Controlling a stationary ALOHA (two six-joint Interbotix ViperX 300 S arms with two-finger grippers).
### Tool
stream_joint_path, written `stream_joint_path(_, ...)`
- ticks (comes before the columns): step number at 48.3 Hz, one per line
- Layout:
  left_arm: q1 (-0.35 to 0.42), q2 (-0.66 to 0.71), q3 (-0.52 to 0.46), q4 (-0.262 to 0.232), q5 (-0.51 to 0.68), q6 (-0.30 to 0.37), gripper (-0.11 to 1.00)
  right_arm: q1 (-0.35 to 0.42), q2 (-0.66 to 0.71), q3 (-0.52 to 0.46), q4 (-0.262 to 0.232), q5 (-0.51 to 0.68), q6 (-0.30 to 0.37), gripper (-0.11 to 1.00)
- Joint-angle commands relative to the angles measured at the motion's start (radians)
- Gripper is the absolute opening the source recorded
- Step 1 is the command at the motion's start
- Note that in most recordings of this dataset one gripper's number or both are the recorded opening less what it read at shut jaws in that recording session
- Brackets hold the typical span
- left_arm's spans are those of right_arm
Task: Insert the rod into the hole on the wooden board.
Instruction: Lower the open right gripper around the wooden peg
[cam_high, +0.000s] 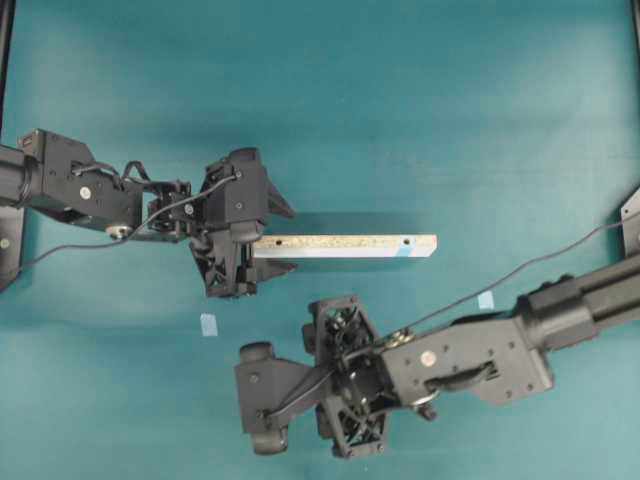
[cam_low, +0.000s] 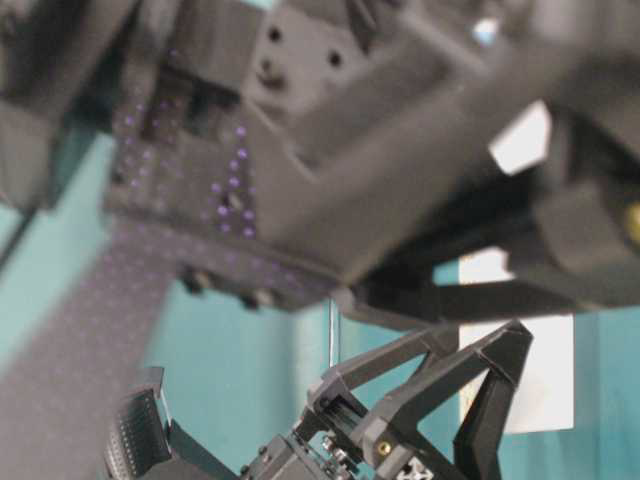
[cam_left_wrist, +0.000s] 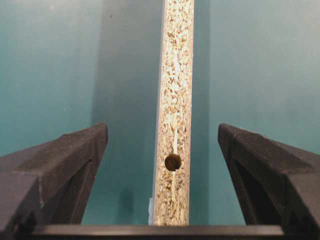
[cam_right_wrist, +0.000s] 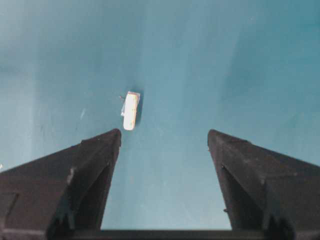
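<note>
Teal tabletop (cam_high: 420, 110) fills every view I am working from. On it the wooden board (cam_high: 345, 246) stands on its long narrow edge near the middle, its long axis running left to right in the overhead view. Its hole (cam_high: 407, 243), marked by a pale blue patch, sits near the board's right end, and a second dark hole (cam_left_wrist: 173, 162) shows in the left wrist view. My left gripper (cam_high: 280, 237) straddles the board's left end with both fingers spread wide, touching nothing that I can see. The rod (cam_right_wrist: 131, 110) lies on the table toward its front edge, ahead of my right gripper (cam_right_wrist: 164, 145); its long axis points roughly away from that gripper. Those fingers are also spread wide and hold nothing.
</note>
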Motion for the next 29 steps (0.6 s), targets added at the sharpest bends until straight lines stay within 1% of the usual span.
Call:
stream_joint_path(1,0.003,-0.015,-0.015,0.000,-0.006,-0.008,0.99,0.015,-0.002,-0.054,0.002,0.021,-0.002,0.78)
stream_joint_path(9,0.002,-0.015,-0.015,0.000,-0.008,-0.009,0.99,0.018,0.051,-0.114,0.003,0.067,-0.002,0.78)
stream_joint_path(16,0.002,-0.014,-0.014,0.000,-0.006,-0.009,0.99,0.018,0.084,-0.155,0.006,0.074,0.000,0.78)
stream_joint_path(21,0.000,-0.014,-0.012,0.000,-0.006,-0.009,0.99,0.020,0.101,-0.164,0.025,0.075,0.005,0.78)
stream_joint_path(25,-0.002,-0.015,-0.011,0.000,-0.006,-0.011,0.99,0.020,0.115,-0.164,0.029,0.080,0.012,0.77)
stream_joint_path(29,-0.002,-0.017,-0.011,-0.002,-0.006,-0.009,0.99,0.018,0.121,-0.164,0.031,0.081,0.021,0.75)
